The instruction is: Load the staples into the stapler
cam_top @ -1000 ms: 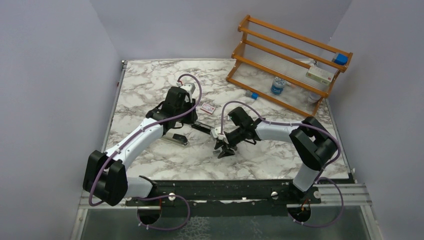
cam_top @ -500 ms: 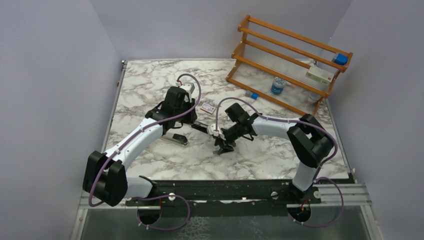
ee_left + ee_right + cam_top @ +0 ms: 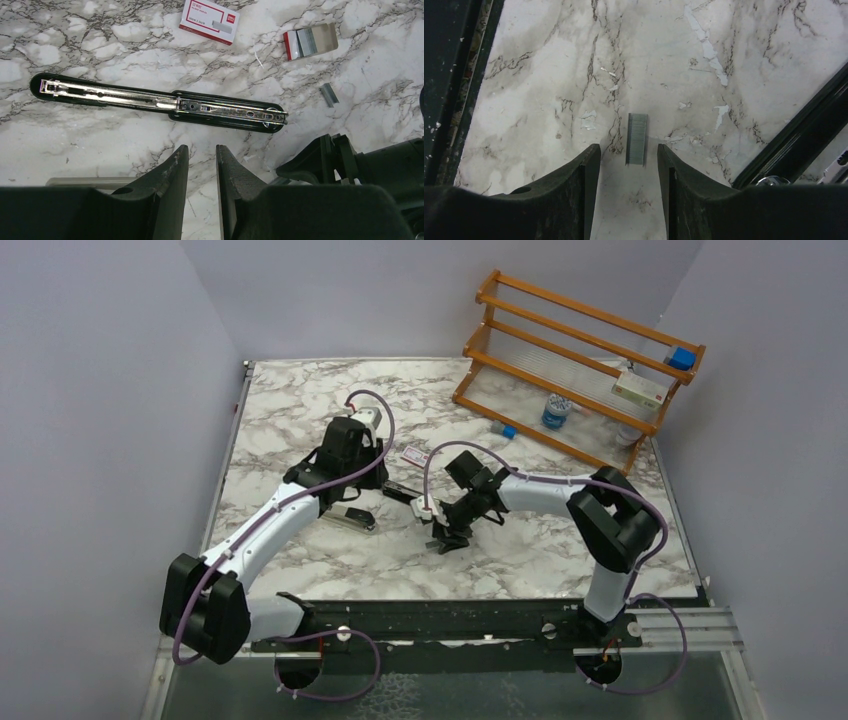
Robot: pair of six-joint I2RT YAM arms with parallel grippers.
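Note:
The stapler (image 3: 160, 100) lies opened flat on the marble, its silver channel facing up; in the top view (image 3: 402, 492) my left arm covers its middle. My left gripper (image 3: 201, 150) hovers just near of it, open by a narrow gap with nothing between the fingers. The pink-red staples box (image 3: 209, 20) (image 3: 416, 456) sits beyond the stapler, with its red tray of strips (image 3: 310, 40) to the right. One loose grey staple strip (image 3: 636, 139) (image 3: 328, 95) lies on the table directly ahead of my right gripper (image 3: 628, 147) (image 3: 448, 538), which is open and low over it.
A wooden rack (image 3: 580, 360) stands at the back right with a bottle (image 3: 556, 412), blue blocks and a small box on it. The stapler's black end (image 3: 804, 140) lies close to the right finger. The dark front rail (image 3: 450, 615) borders the table's near edge.
My right gripper has come down slightly and hardly moved across the table. The left arm has shifted a little to the left. Neither gripper's opening changed.

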